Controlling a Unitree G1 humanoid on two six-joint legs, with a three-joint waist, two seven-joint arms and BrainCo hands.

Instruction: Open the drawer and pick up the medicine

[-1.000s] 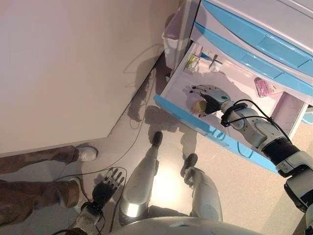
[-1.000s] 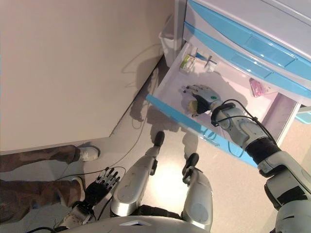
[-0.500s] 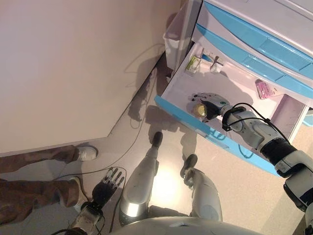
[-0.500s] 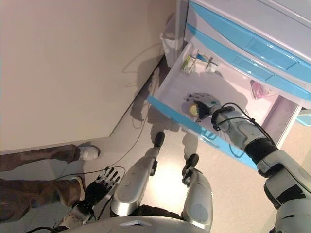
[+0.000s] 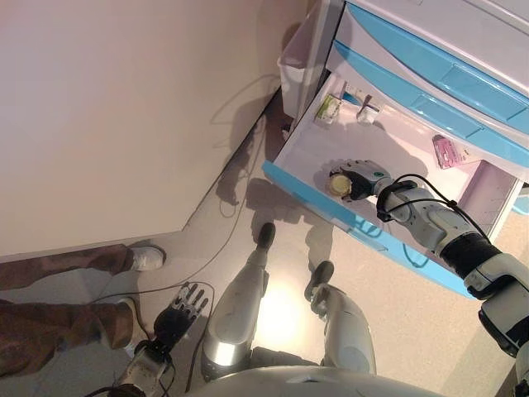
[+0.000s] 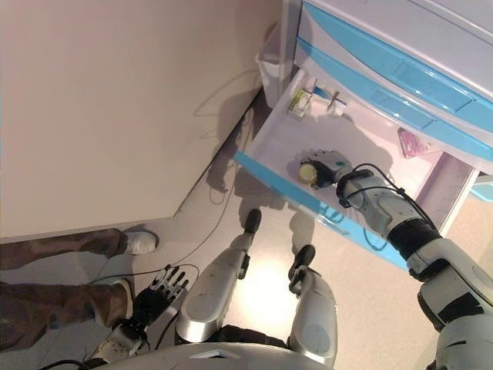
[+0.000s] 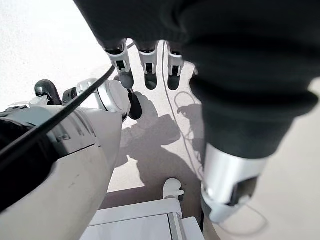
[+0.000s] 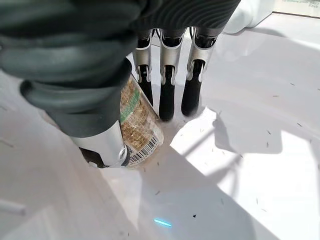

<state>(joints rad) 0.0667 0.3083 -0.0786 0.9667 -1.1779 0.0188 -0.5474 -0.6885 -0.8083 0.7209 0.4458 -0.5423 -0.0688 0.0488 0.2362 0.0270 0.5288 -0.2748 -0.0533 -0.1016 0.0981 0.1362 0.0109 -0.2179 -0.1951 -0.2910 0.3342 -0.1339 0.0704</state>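
Note:
The drawer [image 5: 307,193] with a blue front stands pulled open, its white floor showing. Inside it lies a small medicine bottle [image 5: 337,184] with a yellowish cap and a printed label [image 8: 138,126]. My right hand [image 5: 361,177] reaches into the drawer and is curled round the bottle: the fingers [image 8: 167,95] come down on one side and the thumb presses the other. The bottle rests on the drawer floor near its front edge. My left hand [image 5: 178,311] hangs low at the lower left over the floor, fingers straight and holding nothing.
Deeper in the drawer lie a green and white box [image 5: 328,107], a small vial [image 5: 364,112] and a pink packet [image 5: 446,150]. More blue-fronted drawers [image 5: 430,58] are shut above. A white bin [image 5: 294,71] stands beside the cabinet. A person's legs and shoe [image 5: 145,259] are at the left.
My right hand's fingers, spread over the bottle a second ago, have curled in around it. The left hand has stayed where it was.

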